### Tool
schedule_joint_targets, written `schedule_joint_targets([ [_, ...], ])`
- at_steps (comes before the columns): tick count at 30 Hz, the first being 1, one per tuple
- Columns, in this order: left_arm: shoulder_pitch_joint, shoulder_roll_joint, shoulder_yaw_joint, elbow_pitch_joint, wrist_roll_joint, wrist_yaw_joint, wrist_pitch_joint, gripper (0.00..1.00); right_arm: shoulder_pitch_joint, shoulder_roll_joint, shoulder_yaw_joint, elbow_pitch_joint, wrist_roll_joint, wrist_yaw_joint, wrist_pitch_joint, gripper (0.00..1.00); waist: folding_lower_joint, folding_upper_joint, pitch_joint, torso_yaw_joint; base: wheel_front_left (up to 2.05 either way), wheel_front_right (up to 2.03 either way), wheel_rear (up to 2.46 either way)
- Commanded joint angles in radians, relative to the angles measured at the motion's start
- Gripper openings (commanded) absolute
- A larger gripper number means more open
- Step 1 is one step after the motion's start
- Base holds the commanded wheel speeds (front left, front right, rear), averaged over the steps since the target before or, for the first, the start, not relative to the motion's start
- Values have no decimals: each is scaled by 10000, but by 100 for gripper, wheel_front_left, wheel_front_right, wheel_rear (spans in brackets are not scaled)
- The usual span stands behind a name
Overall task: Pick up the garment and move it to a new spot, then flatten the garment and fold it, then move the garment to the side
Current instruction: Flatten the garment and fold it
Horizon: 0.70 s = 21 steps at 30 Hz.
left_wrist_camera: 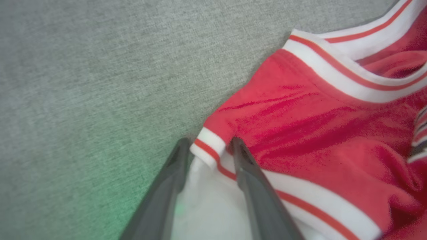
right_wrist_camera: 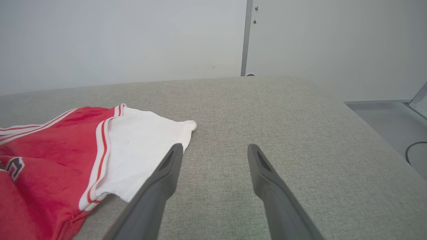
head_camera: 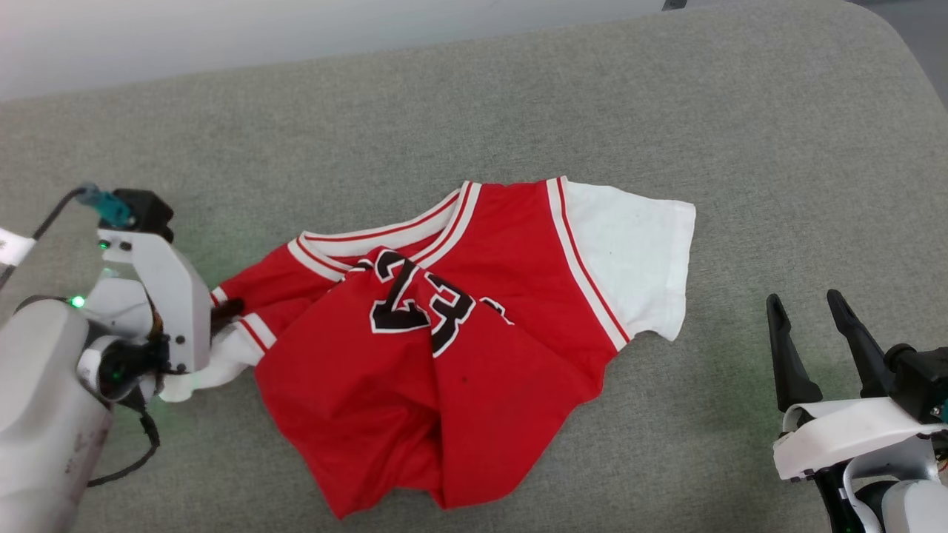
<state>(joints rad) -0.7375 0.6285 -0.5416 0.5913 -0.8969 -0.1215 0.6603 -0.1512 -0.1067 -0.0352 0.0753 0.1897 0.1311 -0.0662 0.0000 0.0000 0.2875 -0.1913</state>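
The garment (head_camera: 474, 370), a red jersey with white sleeves, striped trim and a black number, lies crumpled on the grey cushion, its right sleeve (head_camera: 629, 252) spread flat. My left gripper (head_camera: 222, 314) is at the garment's left edge. In the left wrist view its fingers (left_wrist_camera: 245, 166) stand apart, astride the striped seam between the red shoulder (left_wrist_camera: 300, 116) and the white sleeve, with cloth between them. My right gripper (head_camera: 805, 303) is open and holds nothing, a short way right of the white sleeve (right_wrist_camera: 143, 150). That gripper (right_wrist_camera: 215, 148) hovers over bare cushion.
The grey padded surface (head_camera: 518, 96) stretches wide around the garment, with a rounded far right corner (right_wrist_camera: 320, 93). Beyond it are a pale wall and, to the right, a floor with a dark cable (right_wrist_camera: 412, 150).
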Motion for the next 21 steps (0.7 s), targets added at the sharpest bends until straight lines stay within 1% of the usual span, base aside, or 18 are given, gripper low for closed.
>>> schedule_joint_targets([
  [1, 256, -222, -265, 161, -36, -39, 198, 0, -31, 18, -7, 19, 34, -6, -64, 100, 0, 0, -5, 10, 0, 0, 0],
  [4, -49, -162, -221, 72, -98, -50, 23, 0, -29, 11, 5, 24, 8, -6, -66, 100, 0, 0, -34, 27, 0, 0, 0],
  [5, -147, -224, -166, 51, -200, -56, 17, 0, -22, 15, 15, 24, 1, -6, -63, 100, 0, 0, -51, 27, 0, 0, 0],
  [8, -378, -284, -243, -232, -303, -77, 172, 0, 26, 24, -1, 48, -12, -6, -57, 100, 0, 0, -116, 41, 0, 0, 0],
  [16, -578, -547, -489, -1904, -774, -102, 455, 0, 76, 62, -25, 53, -5, -6, -47, 100, 0, 0, -177, 112, 0, 0, 0],
  [21, -247, -784, -776, -2911, -1088, -98, 959, 0, 0, 85, 0, 101, 48, -6, -85, 100, 0, 0, -139, 120, 0, 0, 0],
])
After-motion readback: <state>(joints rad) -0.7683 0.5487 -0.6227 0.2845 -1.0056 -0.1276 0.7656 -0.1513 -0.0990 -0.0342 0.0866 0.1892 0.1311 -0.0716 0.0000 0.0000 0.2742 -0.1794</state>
